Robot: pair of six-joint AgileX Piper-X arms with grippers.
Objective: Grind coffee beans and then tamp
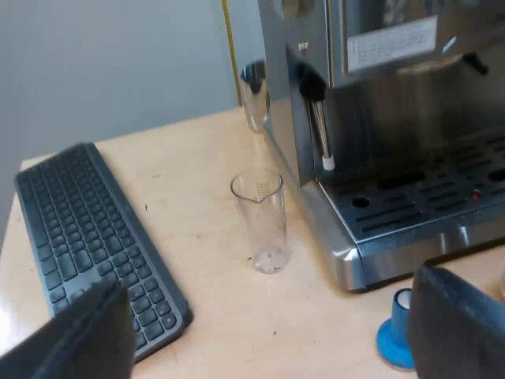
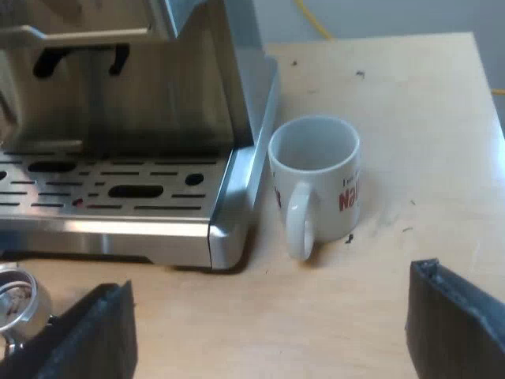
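Standing ahead of both grippers, largest item: espresso machine (image 1: 394, 158), brushed steel, on a pale wooden table (image 1: 197, 150). Its slotted drip tray (image 2: 158, 229) faces the fingers. A pale label (image 1: 390, 39) sits on the upper front; its print cannot be read. A steam wand (image 1: 322, 134) with a white tip hangs at the machine's corner.

Keyboard (image 1: 87, 237): dark, flat on the table, its near end close under one finger of the left gripper.

Mug (image 2: 316, 181): white, upright, handle turned toward the right gripper. It stands just beside the corner of the machine's base, ahead of the gap between that gripper's fingers. Red lettering on its side is partly turned away and cannot be read in full.

Measuring glass (image 1: 259, 221): clear, upright, faint scale marks near the rim. It is ahead of the left gripper, near the machine's side but apart from it.

Metal jug (image 1: 254, 95): beyond the glass, against the machine's side, farthest from the left gripper.

Tamper (image 1: 394, 339): blue, on the table by the drip tray's corner, partly hidden behind one finger of the left gripper.

Metal holder (image 2: 16, 292): round basket facing up, on the table before the machine, just beside one finger of the right gripper.

Left gripper (image 1: 268, 347): fingers spread wide, holding nothing.

Right gripper (image 2: 272, 339): fingers spread wide, holding nothing.
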